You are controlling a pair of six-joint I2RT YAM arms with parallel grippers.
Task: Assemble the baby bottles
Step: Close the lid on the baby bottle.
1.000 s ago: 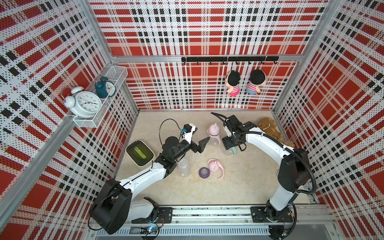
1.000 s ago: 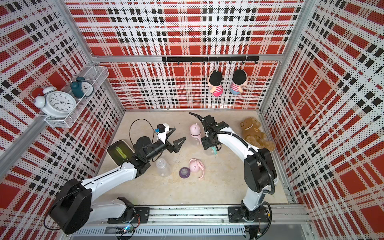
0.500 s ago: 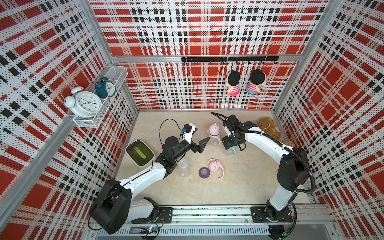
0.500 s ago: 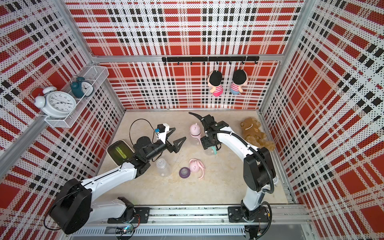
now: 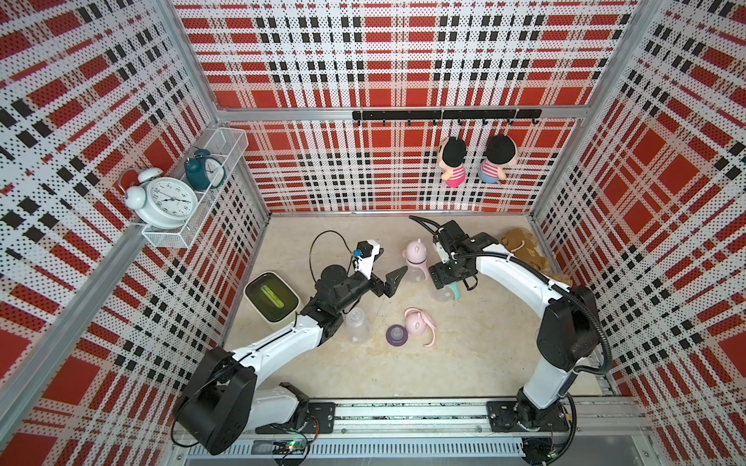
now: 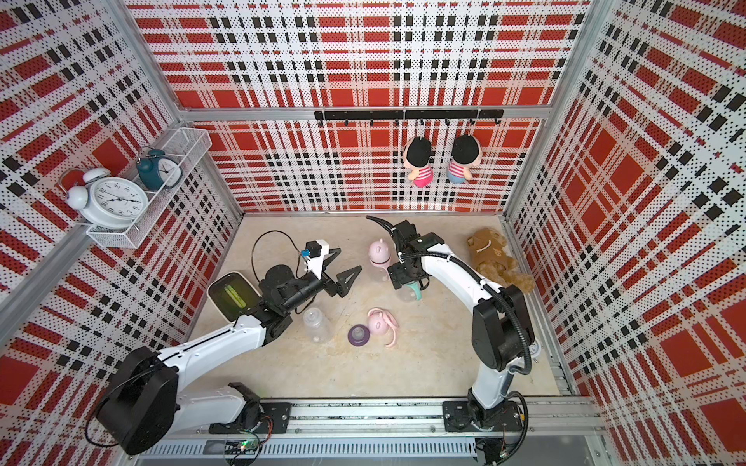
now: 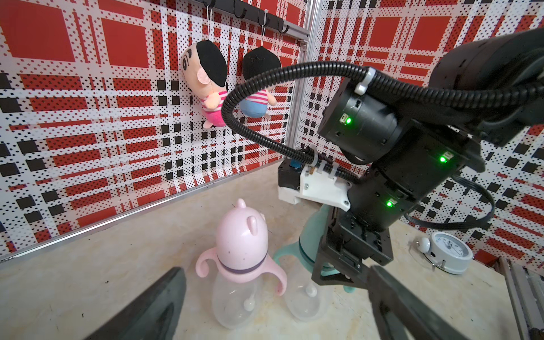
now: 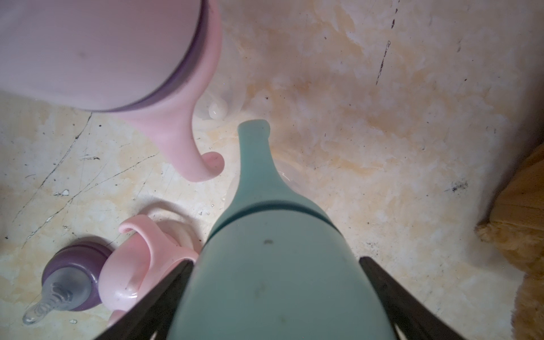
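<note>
Right pincer (image 8: 275, 261) wider around teal bottle (image 8: 266, 223).

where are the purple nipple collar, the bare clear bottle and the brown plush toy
purple nipple collar (image 5: 396, 335), in a top view, middle, at the nipple base
bare clear bottle (image 5: 357, 327), in a top view, on its body
brown plush toy (image 5: 523, 247), in a top view, on its middle
</note>
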